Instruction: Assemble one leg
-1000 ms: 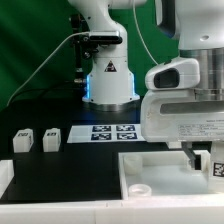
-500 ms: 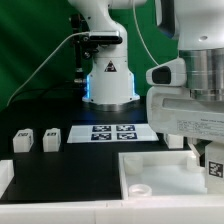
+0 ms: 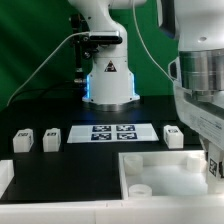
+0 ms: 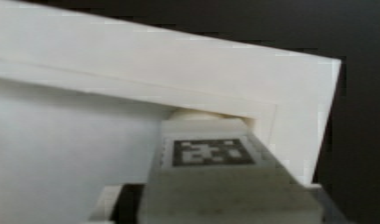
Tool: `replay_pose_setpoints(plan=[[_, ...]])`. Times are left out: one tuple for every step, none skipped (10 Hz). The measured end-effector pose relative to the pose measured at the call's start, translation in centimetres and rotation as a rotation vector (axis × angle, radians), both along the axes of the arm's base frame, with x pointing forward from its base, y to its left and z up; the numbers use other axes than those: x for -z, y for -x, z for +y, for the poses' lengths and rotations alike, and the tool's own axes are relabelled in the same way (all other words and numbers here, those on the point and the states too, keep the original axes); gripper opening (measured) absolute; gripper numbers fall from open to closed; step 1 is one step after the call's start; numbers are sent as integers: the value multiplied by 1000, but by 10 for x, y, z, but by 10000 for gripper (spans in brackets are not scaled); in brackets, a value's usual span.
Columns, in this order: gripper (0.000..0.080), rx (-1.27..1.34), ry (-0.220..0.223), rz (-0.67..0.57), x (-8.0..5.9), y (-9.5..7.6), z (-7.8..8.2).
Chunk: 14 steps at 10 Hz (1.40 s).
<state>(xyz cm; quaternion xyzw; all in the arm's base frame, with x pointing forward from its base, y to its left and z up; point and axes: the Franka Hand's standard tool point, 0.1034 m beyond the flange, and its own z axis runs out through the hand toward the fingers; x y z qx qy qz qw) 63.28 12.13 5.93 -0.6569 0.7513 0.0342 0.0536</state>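
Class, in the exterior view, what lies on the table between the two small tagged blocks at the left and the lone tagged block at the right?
The marker board, flat on the table.

Exterior: low, table-level; wrist: close on tray [image 4: 151,90].

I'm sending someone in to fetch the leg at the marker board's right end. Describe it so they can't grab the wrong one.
Find the marker board, the flat white strip of tags before the robot base. Off its end on the exterior view's right stands one leg, a small white block, beside the arm's white housing. It stands alone; the two other legs sit paired off the opposite end.
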Motion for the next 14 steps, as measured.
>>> replay_pose_setpoints(plan=[[290, 171, -14, 8, 0, -1, -1], [290, 315, -33, 17, 1, 0, -2], [290, 359, -56, 13, 1, 1, -1], [290, 338, -57, 11, 1, 1, -1], [290, 310, -55, 7, 2, 2, 0], [487, 297, -54, 6, 2, 2, 0], [596, 231, -50, -3, 2, 2, 0], [633, 176, -50, -5, 2, 4, 3], [633, 63, -42, -15, 1, 4, 4], [647, -200, -15, -38, -2, 4, 4], [647, -377, 2, -57, -3, 3, 5], [649, -523, 13, -74, -3, 3, 3], [649, -626, 17, -87, -3, 3, 2], [649, -743, 26, -100, -3, 3, 1]])
